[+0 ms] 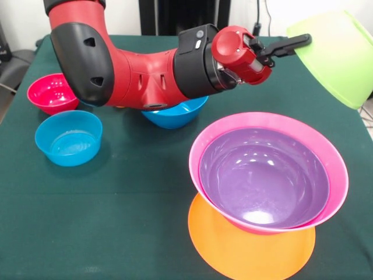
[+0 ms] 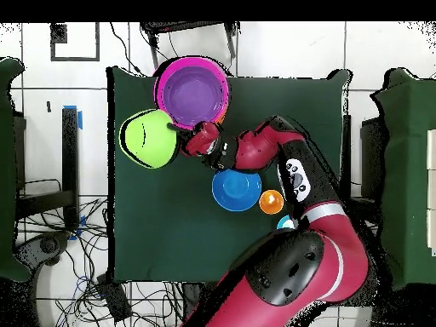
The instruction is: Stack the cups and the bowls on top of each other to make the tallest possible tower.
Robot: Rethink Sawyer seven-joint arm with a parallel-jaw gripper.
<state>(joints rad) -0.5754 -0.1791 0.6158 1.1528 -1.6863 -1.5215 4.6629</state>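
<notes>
My gripper (image 1: 298, 42) is shut on the rim of the green bowl (image 1: 341, 58) and holds it tilted in the air, to the right of and above the tower. The tower is an orange bowl (image 1: 245, 252) lying flat as the base, with the pink bowl (image 1: 201, 153) on it and the purple bowl (image 1: 265, 178) nested inside. In the overhead view the gripper (image 2: 175, 129) holds the green bowl (image 2: 146, 138) beside the pink bowl (image 2: 160, 78) and the purple bowl (image 2: 192, 92). An orange cup (image 2: 271, 202) and a light blue cup (image 2: 284, 223) stand by my arm.
A large blue bowl (image 1: 175, 115) sits under my forearm, also seen in the overhead view (image 2: 236, 189). A small red bowl (image 1: 52, 93) and a small light blue bowl (image 1: 69, 137) stand at the left on the dark green tablecloth (image 1: 134, 204).
</notes>
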